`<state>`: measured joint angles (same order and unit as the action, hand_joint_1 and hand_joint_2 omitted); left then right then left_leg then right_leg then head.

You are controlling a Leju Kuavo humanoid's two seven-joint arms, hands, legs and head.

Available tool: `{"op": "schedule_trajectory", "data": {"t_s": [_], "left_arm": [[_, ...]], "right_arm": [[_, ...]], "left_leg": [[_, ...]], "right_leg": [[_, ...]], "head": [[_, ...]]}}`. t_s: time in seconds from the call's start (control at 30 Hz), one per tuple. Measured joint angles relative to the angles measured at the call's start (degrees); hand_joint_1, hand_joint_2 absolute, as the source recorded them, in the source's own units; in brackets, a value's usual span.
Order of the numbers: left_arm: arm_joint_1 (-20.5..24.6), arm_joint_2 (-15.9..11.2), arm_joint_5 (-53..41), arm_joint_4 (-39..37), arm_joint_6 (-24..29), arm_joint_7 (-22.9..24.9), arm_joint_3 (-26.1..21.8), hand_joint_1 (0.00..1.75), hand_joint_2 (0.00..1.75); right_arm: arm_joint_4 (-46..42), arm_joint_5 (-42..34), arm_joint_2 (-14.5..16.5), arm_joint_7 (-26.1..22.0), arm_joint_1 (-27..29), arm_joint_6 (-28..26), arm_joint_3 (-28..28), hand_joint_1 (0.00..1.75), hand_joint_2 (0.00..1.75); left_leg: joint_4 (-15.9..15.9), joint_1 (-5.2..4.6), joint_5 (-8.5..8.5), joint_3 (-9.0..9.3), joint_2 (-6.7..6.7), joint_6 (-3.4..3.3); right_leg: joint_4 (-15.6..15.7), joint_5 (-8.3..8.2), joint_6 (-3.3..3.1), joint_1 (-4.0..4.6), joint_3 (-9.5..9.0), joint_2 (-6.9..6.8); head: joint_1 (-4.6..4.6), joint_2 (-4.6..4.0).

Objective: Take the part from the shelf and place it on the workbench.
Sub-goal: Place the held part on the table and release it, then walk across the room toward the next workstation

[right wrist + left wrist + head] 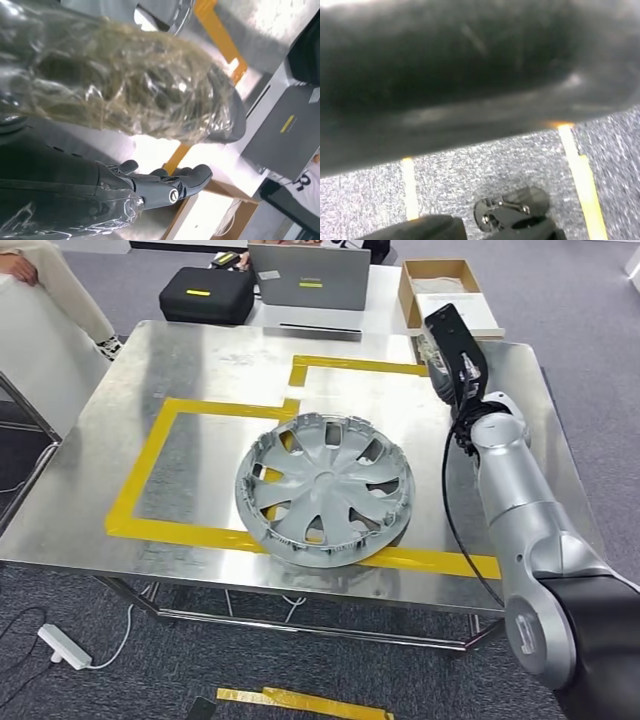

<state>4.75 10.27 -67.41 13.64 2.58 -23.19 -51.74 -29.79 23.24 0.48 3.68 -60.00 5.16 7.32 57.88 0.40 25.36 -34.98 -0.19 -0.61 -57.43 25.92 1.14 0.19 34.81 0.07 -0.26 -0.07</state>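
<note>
Head view, your inventory: hubcap (pixel 326 490) flat on workbench (pixel 189 360), straddling yellow tape (pixel 151 445); right hand (pixel 453 350) raised beside it, fingers straight, holding nothing.

I see a silver-grey hubcap (pixel 325 490) on the brushed-steel workbench (pixel 204 360), which carries yellow tape lines (pixel 151 455). Past its far edge sit a black case (pixel 206 295) with a yellow stripe and a grey laptop (pixel 309 277); my right arm (pixel 521 510) is silver, its hand (pixel 451 352) black.
</note>
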Motion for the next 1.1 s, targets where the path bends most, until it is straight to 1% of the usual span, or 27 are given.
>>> {"op": "schedule_trajectory", "data": {"t_s": [0.03, 0.07, 0.1, 0.17, 0.2, 0.23, 0.27, 0.33, 0.37, 0.4, 0.43, 0.5, 0.53, 0.57, 0.6, 0.67, 0.7, 0.73, 0.77, 0.8, 0.83, 0.87, 0.9, 0.93, 1.03, 1.07, 1.1], "left_arm": [[0.00, 0.03, 0.01, 0.00, 0.02, 0.00, -0.09, 0.00, 0.00], [0.02, 0.05, 0.01, 0.00, 0.02, 0.00, -0.14, 0.00, 0.00], [0.05, 0.07, 0.02, 0.00, 0.02, 0.00, -0.16, 0.00, 0.00], [0.08, 0.06, 0.05, -0.01, 0.09, 0.00, -0.26, 0.00, 0.00], [0.05, 0.07, 0.09, -0.01, 0.22, 0.00, -0.33, 0.00, 0.00], [0.00, 0.09, 0.14, -0.02, 0.42, 0.00, -0.42, 0.00, 0.00], [-0.06, 0.14, 0.19, -0.02, 0.70, -0.02, -0.50, 0.00, 0.00], [-0.15, 0.33, 0.07, -0.02, 1.37, -0.13, -0.60, 0.00, 0.00], [-0.18, 0.46, -0.15, -0.02, 1.77, -0.19, -0.62, 0.00, 0.00], [-0.21, 0.58, -0.46, -0.02, 2.22, -0.24, -0.63, 0.00, 0.00], [-0.27, 0.70, -0.80, -0.02, 2.65, -0.24, -0.63, 0.00, 0.00], [-0.35, 0.97, -1.39, -0.02, 3.32, -0.16, -0.63, 0.00, 0.00], [-0.38, 1.05, -1.55, -0.02, 3.51, -0.11, -0.63, 0.00, 0.00], [-0.37, 1.12, -1.67, -0.02, 3.66, -0.09, -0.63, 0.00, 0.00], [-0.35, 1.15, -1.72, -0.02, 3.75, -0.06, -0.63, 0.00, 0.00], [-0.27, 1.22, -1.81, -0.02, 3.87, 0.03, -0.63, 0.00, 0.00], [-0.25, 1.25, -1.86, -0.02, 3.90, 0.09, -0.63, 0.00, 0.00], [-0.26, 1.28, -1.89, -0.02, 3.93, 0.13, -0.63, 0.00, 0.00], [-0.26, 1.30, -1.91, -0.02, 3.98, 0.16, -0.63, 0.00, 0.00], [-0.25, 1.32, -1.92, -0.02, 4.11, 0.20, -0.63, 0.00, 0.00], [-0.23, 1.32, -1.92, -0.02, 4.28, 0.23, -0.63, 0.00, 0.00], [-0.18, 1.33, -1.92, -0.02, 4.46, 0.25, -0.63, 0.00, 0.00], [-0.14, 1.36, -1.92, -0.02, 4.68, 0.26, -0.63, 0.00, 0.00], [-0.12, 1.39, -1.87, -0.02, 4.85, 0.26, -0.63, 0.00, 0.00], [-0.26, 1.50, -1.69, -0.02, 5.26, 0.24, -0.65, 0.00, 0.00], [-0.29, 1.52, -1.67, -0.02, 5.34, 0.24, -0.66, 0.00, 0.00], [-0.28, 1.56, -1.64, -0.02, 5.40, 0.23, -0.67, 0.00, 0.00]], "right_arm": [[-0.20, -0.08, 0.00, -0.05, 0.12, -0.02, -0.01, 0.00, 0.00], [-0.35, -0.15, 0.00, -0.09, 0.14, -0.03, -0.01, 0.00, 0.00], [-0.45, -0.31, 0.00, -0.14, 0.18, -0.05, -0.01, 0.00, 0.00], [-0.63, -1.27, 0.01, -0.51, 0.67, -0.74, -0.14, 0.00, 0.00], [-0.93, -1.87, 0.02, -0.94, 1.20, -2.02, -0.27, 0.00, 0.00], [-1.60, -2.47, 0.12, -1.65, 1.95, -4.09, -0.44, 0.00, 0.00], [-3.15, -2.85, 0.34, -2.89, 2.96, -7.33, -0.61, 0.00, 0.00], [-8.62, -3.25, 1.01, -6.55, 5.78, -15.04, -0.89, 0.00, 0.00], [-12.51, -3.41, 1.43, -8.71, 7.62, -18.73, -0.99, 0.00, 0.00], [-16.77, -3.67, 1.84, -10.77, 9.74, -21.48, -1.06, 0.00, 0.00], [-21.30, -3.99, 2.19, -12.64, 12.16, -23.53, -1.10, 0.00, 0.00], [-30.54, -4.01, 2.65, -15.47, 17.24, -25.86, -1.13, 0.00, 0.00], [-34.67, -3.43, 2.75, -16.40, 19.34, -26.70, -1.16, 0.00, 0.00], [-38.46, -2.57, 2.88, -17.18, 21.02, -27.53, -1.17, 0.00, 0.00], [-41.65, -1.62, 2.97, -17.84, 22.33, -28.35, -1.19, 0.00, 0.00], [-47.16, 0.35, 3.10, -18.98, 24.72, -30.11, -1.18, 0.00, 0.00], [-49.57, 1.33, 3.10, -19.41, 25.91, -31.02, -1.19, 0.00, 0.00], [-51.81, 2.16, 3.10, -19.80, 26.96, -31.90, -1.21, 0.00, 0.00], [-53.78, 2.74, 3.10, -20.14, 27.86, -32.68, -1.26, 0.00, 0.00], [-55.94, 3.21, 3.10, -20.50, 28.67, -33.47, -1.32, 0.00, 0.00], [-57.84, 3.43, 3.10, -20.85, 29.40, -34.12, -1.39, 0.00, 0.00], [-59.69, 3.55, 3.10, -21.13, 30.10, -34.65, -1.45, 0.00, 0.00], [-61.49, 3.53, 3.09, -21.33, 30.80, -35.02, -1.54, 0.00, 0.00], [-63.15, 3.30, 3.07, -21.46, 31.56, -35.19, -1.61, 0.00, 0.00], [-67.32, 2.19, 2.96, -21.66, 33.85, -35.11, -1.77, 0.00, 0.00], [-68.32, 1.98, 2.86, -21.70, 34.30, -35.07, -1.84, 0.00, 0.00], [-69.14, 1.85, 2.74, -21.73, 34.63, -35.05, -1.92, 0.00, 0.00]], "left_leg": [[-0.17, 0.09, -0.13, 0.07, 0.02, -0.32], [-0.36, 0.22, -0.27, 0.14, 0.04, -0.62], [-0.46, 0.30, -0.34, 0.18, 0.06, -0.83], [-0.45, 0.29, -0.31, 0.17, 0.06, -1.02], [-0.44, 0.29, -0.29, 0.18, 0.02, -1.05], [-0.42, 0.30, -0.27, 0.20, -0.07, -1.07], [-0.39, 0.30, -0.25, 0.25, -0.16, -1.03], [-0.34, 0.26, -0.11, 0.39, -0.37, -0.79], [-0.25, 0.16, -0.03, 0.40, -0.44, -0.54], [-0.21, 0.09, -0.01, 0.38, -0.48, -0.25], [-0.20, 0.04, -0.02, 0.33, -0.50, 0.05], [-0.23, 0.09, 0.05, 0.32, -0.53, 0.63], [0.11, 0.12, 0.50, 0.26, -0.49, 0.92], [1.33, 0.14, 1.50, -0.18, -0.42, 1.20], [3.76, 0.19, 3.08, -1.15, -0.34, 1.46], [11.42, 0.28, 6.86, -4.42, -0.21, 1.78], [14.67, 0.31, 7.99, -5.88, -0.20, 1.83], [16.15, 0.30, 8.04, -6.57, -0.19, 1.79], [15.28, 0.28, 6.93, -6.14, -0.19, 1.64], [12.25, 0.25, 4.99, -4.62, -0.19, 1.38], [8.13, 0.18, 2.99, -2.54, -0.20, 1.03], [4.23, 0.10, 1.67, -0.54, -0.19, 0.71], [1.50, 0.01, 1.01, 0.85, -0.18, 0.48], [0.15, -0.09, 1.01, 1.50, -0.17, 0.32], [-0.54, -0.10, 0.91, 1.67, -0.09, -0.29], [-0.75, 0.00, 0.71, 1.71, -0.04, -0.60], [-0.95, 0.12, 0.53, 1.74, 0.03, -0.87]], "right_leg": [[-0.59, 0.54, 0.30, -0.05, 0.36, -0.01], [-2.28, 1.62, 0.59, -0.12, 1.20, 0.00], [-5.16, 3.21, 0.83, -0.24, 2.60, 0.01], [-13.10, 6.64, 1.26, -0.42, 6.20, 0.00], [-15.89, 7.43, 1.40, -0.50, 7.54, -0.01], [-16.68, 7.18, 1.49, -0.60, 7.96, -0.01], [-14.84, 5.75, 1.50, -0.69, 7.09, -0.03], [-6.84, 1.98, 1.33, -0.80, 3.03, -0.12], [-3.13, 0.83, 1.16, -0.76, 1.04, -0.14], [-0.91, 0.41, 0.97, -0.67, -0.22, -0.14], [-0.10, 0.58, 0.75, -0.54, -0.77, -0.11], [0.08, 0.55, 0.15, -0.53, -0.94, -0.10], [0.17, 0.51, -0.23, -0.62, -1.02, -0.14], [0.30, 0.45, -0.63, -0.76, -1.09, -0.18], [0.41, 0.40, -0.96, -0.88, -1.17, -0.20], [0.39, 0.44, -1.28, -0.79, -1.17, -0.19], [0.39, 0.45, -1.32, -0.74, -1.18, -0.17], [0.37, 0.46, -1.33, -0.68, -1.19, -0.13], [0.36, 0.46, -1.33, -0.62, -1.22, -0.07], [0.34, 0.46, -1.32, -0.56, -1.28, -0.01], [0.33, 0.48, -1.28, -0.51, -1.36, 0.03], [0.28, 0.52, -1.17, -0.35, -1.36, 0.06], [0.25, 0.53, -0.98, -0.24, -1.32, 0.08], [0.24, 0.52, -0.72, -0.18, -1.24, 0.08], [0.09, 0.71, 0.28, -0.30, -0.92, 0.08], [-0.87, 1.47, 0.59, -0.35, -0.39, 0.07], [-3.14, 2.91, 0.88, -0.38, 0.72, 0.07]], "head": [[0.09, 0.00], [0.25, 0.01], [0.37, 0.01], [0.61, 0.01], [0.63, 0.00], [0.68, 0.00], [0.70, 0.00], [0.69, 0.00], [0.69, 0.00], [0.65, 0.00], [0.60, 0.00], [0.52, 0.00], [0.45, 0.00], [0.28, 0.00], [0.12, 0.00], [-0.16, 0.00], [-0.16, 0.00], [-0.17, 0.00], [-0.19, 0.00], [-0.19, 0.00], [-0.19, 0.00], [-0.18, 0.00], [-0.15, 0.00], [-0.15, 0.00], [-0.11, 0.00], [0.01, 0.00], [0.11, 0.00]]}}
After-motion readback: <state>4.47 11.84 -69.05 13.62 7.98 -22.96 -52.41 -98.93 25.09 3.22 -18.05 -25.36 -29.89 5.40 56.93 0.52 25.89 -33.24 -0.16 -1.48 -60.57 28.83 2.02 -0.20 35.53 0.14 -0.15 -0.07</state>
